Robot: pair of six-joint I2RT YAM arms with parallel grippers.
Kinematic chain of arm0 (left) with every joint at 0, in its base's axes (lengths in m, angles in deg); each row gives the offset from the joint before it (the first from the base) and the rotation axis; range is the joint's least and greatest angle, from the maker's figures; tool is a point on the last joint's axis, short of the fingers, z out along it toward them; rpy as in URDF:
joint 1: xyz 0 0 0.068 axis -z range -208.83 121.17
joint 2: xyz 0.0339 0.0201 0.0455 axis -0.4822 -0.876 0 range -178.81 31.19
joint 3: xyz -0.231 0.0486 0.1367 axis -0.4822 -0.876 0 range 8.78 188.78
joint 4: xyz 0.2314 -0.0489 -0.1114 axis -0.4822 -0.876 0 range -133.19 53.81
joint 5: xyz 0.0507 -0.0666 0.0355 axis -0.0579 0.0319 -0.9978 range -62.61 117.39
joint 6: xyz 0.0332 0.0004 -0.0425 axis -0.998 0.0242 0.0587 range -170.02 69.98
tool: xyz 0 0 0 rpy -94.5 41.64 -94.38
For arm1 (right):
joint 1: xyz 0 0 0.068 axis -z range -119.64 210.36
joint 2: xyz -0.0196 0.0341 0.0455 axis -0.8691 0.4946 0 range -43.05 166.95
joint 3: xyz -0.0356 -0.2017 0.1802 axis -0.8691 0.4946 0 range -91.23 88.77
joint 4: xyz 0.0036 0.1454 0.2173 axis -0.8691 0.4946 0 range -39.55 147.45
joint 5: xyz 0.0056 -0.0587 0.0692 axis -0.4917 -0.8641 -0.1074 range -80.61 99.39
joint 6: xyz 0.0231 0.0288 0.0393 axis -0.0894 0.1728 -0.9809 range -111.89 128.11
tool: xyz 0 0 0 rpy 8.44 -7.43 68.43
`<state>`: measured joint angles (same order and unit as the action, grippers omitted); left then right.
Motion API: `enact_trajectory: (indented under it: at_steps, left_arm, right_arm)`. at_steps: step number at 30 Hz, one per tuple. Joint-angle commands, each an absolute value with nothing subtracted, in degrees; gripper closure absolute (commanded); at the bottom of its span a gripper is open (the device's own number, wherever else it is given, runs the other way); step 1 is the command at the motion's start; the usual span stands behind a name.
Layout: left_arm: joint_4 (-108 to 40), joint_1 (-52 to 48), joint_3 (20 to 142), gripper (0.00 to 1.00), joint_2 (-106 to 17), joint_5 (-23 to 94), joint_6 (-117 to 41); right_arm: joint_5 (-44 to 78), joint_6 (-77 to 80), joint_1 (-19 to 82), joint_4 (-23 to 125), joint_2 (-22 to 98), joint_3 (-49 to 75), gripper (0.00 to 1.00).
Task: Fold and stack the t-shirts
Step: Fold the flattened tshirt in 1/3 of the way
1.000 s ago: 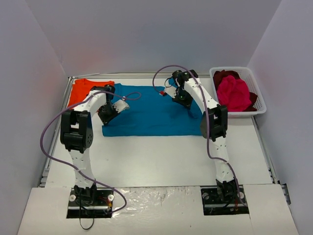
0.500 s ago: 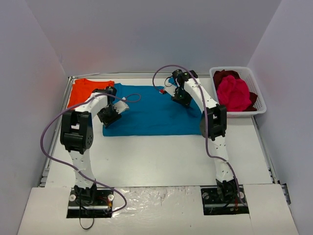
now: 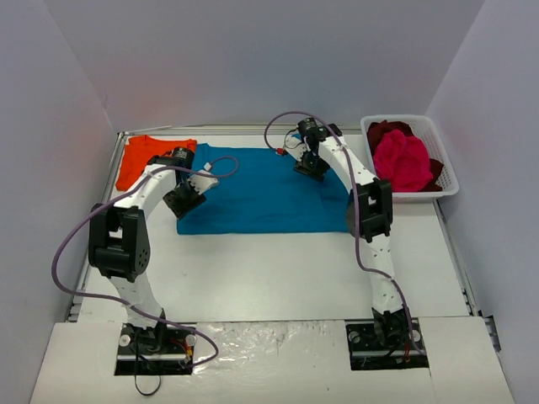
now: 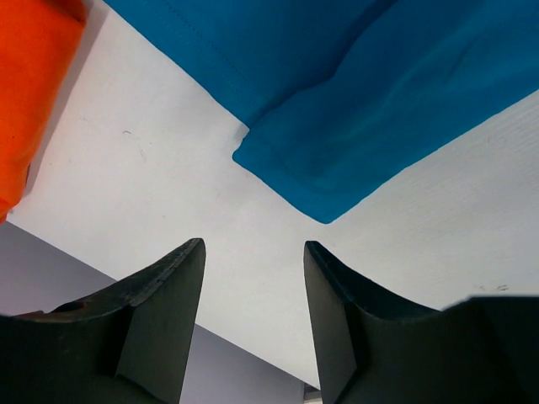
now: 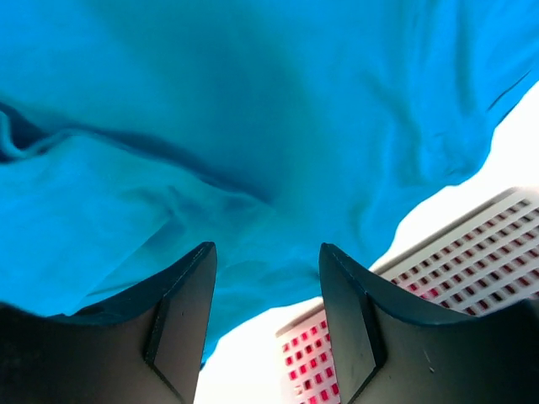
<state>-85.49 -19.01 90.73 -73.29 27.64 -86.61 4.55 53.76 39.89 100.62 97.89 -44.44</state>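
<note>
Plain pale walls (image 3: 253,59) box in a white bench (image 3: 278,269). Teal-blue t-shirt (image 3: 261,198) lies spread flat near the back, orange t-shirt (image 3: 139,156) right beside it on the left. Magenta-pink t-shirt (image 3: 402,160) and dark red t-shirt (image 3: 386,130) are heaped in the white basket (image 3: 446,181) far right. Left fingers (image 4: 164,311) and right fingers (image 5: 181,311) are spread apart at the teal edges, gripping nothing.

Nothing here can be read: no words, labels, brands or numbers. The teal shirt (image 3: 261,198), the orange shirt (image 3: 139,156) and the pink shirt (image 3: 402,160) show only plain cloth. The white basket (image 3: 421,196) carries no mark I can make out.
</note>
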Motion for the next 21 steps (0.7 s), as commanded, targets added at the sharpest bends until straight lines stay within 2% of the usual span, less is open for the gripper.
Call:
enact_trajectory:
  at_steps: [1,10,18,21]
  left_arm:
    - [-85.5,-20.0,90.2,0.51,-68.5,29.3,-85.8]
    - [-83.1,-20.0,82.4,0.49,-62.4,35.0,-88.2]
    - [-80.1,-19.7,75.4,0.48,-58.4,37.6,-88.9]
    - [-78.5,-19.4,72.3,0.47,-56.7,37.5,-89.2]
  right_arm:
    - [2.3,51.0,41.4,99.6,90.9,-40.1,0.52]
    - [5.4,45.8,43.1,97.1,69.8,-15.8,0.5]
    - [11.9,40.2,43.5,94.9,57.0,0.3,0.47]
    - [13.0,37.9,43.5,93.4,53.3,5.9,0.4]
